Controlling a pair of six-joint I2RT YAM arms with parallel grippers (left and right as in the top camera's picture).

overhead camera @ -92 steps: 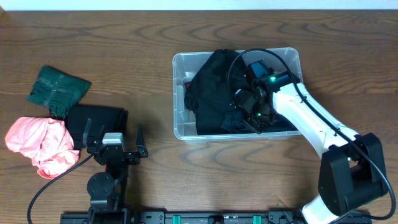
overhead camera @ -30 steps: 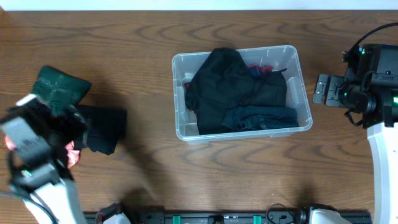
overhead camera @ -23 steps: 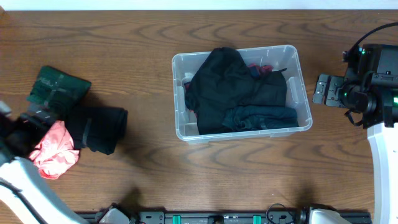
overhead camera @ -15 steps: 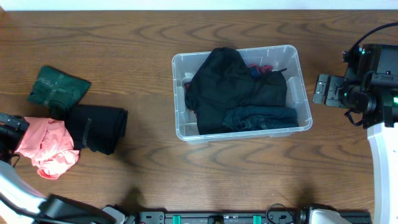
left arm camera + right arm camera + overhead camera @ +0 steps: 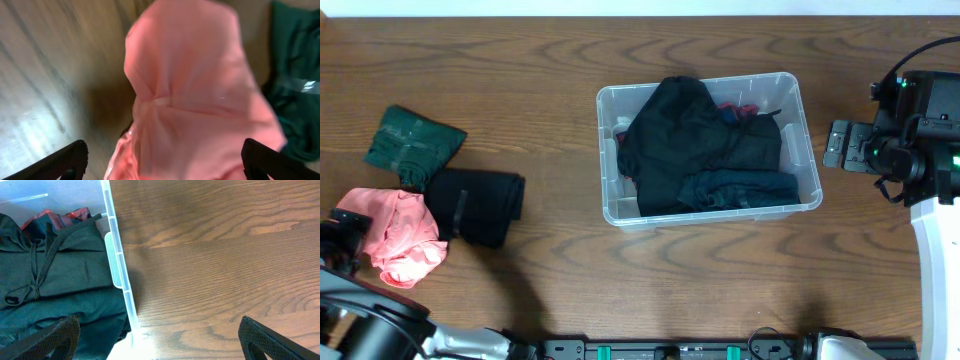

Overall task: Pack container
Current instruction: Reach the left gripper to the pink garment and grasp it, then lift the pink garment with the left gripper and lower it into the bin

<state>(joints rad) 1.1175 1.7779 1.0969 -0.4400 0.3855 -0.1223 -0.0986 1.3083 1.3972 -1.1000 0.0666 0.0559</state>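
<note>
A: Nearest first, pls. Left side?
B: Near left corner of desk point(image 5: 550, 290): left fingers point(image 5: 67, 161) spread wide, gripping nothing. Pink cloth point(image 5: 395, 235) crumpled right in front, seen betw. the tips in wrist view.
A: Touching it?
B: Can't tell, wrist view too blurred. Just right of pink & a bit farther: black folded cloth point(image 5: 475, 207), edges meeting.
A: And the container?
B: Mid-desk, right of those & well apart. Container point(image 5: 710, 216) upright, clear, heaped w/ black clothes point(image 5: 680, 140). Dark teal piece point(image 5: 745, 188) at near right, scrap of red point(image 5: 745, 108) at far side.
A: Right side?
B: Right fingers point(image 5: 277, 341) also spread wide, empty, over the desk just right of container, approx. level w/ its middle, tips pointing left at it. Wrist view: container's right wall, plus a black drawstring point(image 5: 35, 285) lying on the pile.
A: Anything else that far back?
B: Far left: green folded cloth point(image 5: 412, 143), near edge against the black one.
</note>
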